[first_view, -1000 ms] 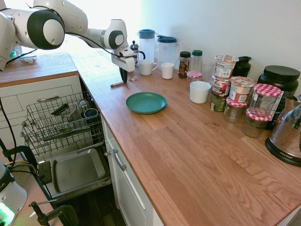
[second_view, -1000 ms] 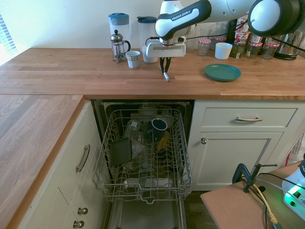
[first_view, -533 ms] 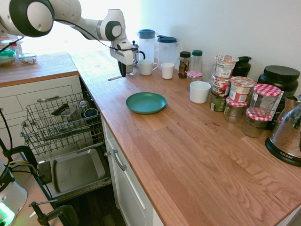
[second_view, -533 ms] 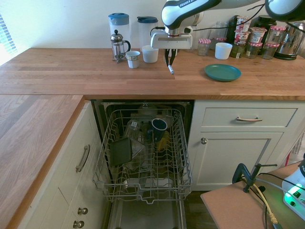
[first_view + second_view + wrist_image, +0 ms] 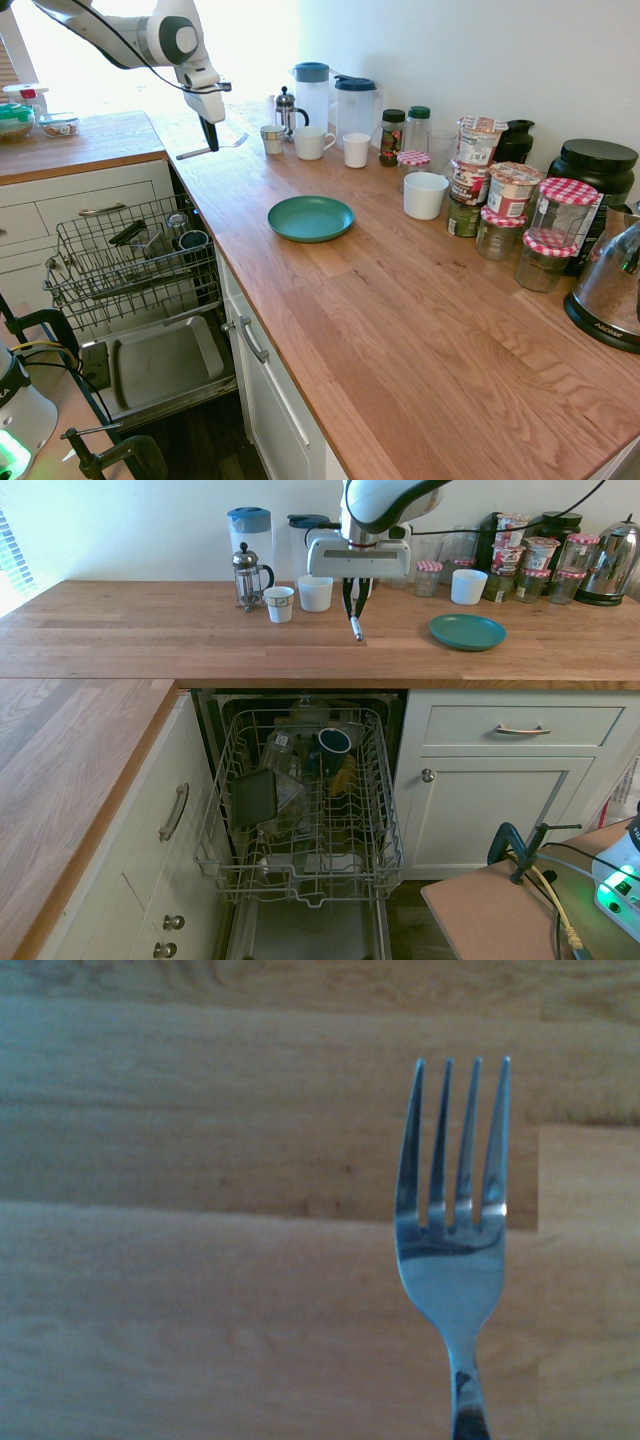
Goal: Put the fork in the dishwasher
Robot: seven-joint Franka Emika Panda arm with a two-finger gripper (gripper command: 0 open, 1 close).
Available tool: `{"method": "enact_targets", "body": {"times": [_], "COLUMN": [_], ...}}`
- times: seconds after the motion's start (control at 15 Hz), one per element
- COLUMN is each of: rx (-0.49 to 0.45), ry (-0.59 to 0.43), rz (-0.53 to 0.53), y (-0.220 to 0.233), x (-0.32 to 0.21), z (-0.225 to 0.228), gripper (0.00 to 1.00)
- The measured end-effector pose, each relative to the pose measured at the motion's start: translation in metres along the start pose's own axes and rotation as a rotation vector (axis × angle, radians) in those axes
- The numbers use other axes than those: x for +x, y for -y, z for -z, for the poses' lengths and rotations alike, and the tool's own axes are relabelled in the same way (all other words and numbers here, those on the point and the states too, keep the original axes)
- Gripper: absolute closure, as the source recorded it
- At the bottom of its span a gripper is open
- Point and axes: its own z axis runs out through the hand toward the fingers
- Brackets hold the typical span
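The fingers (image 5: 356,605) are closed on the fork (image 5: 195,154), held above the table (image 5: 400,300). Relative to the dishwasher (image 5: 305,810), the fork is above and behind its pulled-out rack. That rack already bears a dark mug (image 5: 331,748), a dark tray (image 5: 254,798) and clear containers (image 5: 283,792), limiting room. The green plate (image 5: 467,632) lies above the cabinet beside the dishwasher.

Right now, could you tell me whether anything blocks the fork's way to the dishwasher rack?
The fork is in the claw; nothing visible blocks its way to the pulled-out rack.
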Motion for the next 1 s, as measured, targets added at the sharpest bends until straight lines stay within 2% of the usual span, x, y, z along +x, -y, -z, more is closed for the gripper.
{"method": "enact_targets", "body": {"times": [0.2,0.27,0.6,1.0], "rx": [0.011,0.020,0.021,0.009], "ry": [-0.001,-0.002,0.010,0.028], "rz": [-0.010,-0.003,-0.003,-0.040], "y": [-0.046,-0.078,-0.087,-0.129], "x": [-0.051,-0.072,-0.080,-0.135], "z": [-0.004,-0.007,-0.026,-0.084], "gripper": [1.00,1.00,1.00,1.00]}}
